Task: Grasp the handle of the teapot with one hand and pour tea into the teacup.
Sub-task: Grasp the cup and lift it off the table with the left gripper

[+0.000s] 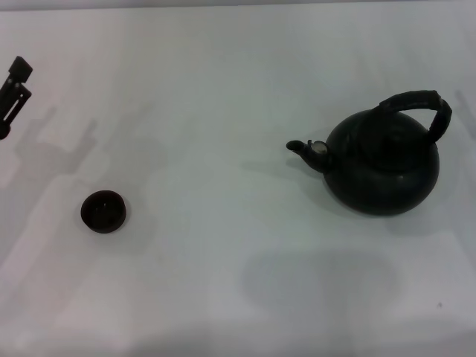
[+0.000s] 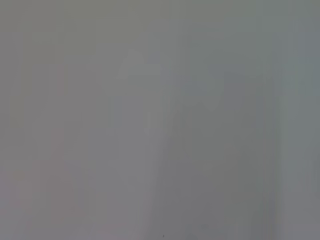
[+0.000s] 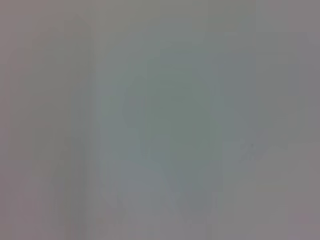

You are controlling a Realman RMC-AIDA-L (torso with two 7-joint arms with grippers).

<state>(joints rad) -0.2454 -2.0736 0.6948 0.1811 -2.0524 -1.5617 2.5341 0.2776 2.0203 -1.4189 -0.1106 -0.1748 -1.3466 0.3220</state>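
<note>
A: Teapot sits upright at three o'clock on the tabletop, spout toward nine, handle arched over it, nothing touching it.

B: Cup sits at eight o'clock, well apart. Left gripper hangs at the ten o'clock edge; can't tell its state. Right gripper's unseen.

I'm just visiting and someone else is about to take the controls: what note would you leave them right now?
Left gripper: at the table's far left edge, holding nothing. Right gripper: not in view.
Teapot: upright on the right, handle untouched, spout pointing towards the teacup.
Teacup: upright on the left, well apart from the teapot.
Done: nothing.
Left: grasp the handle, carry the teapot over, pour.
</note>
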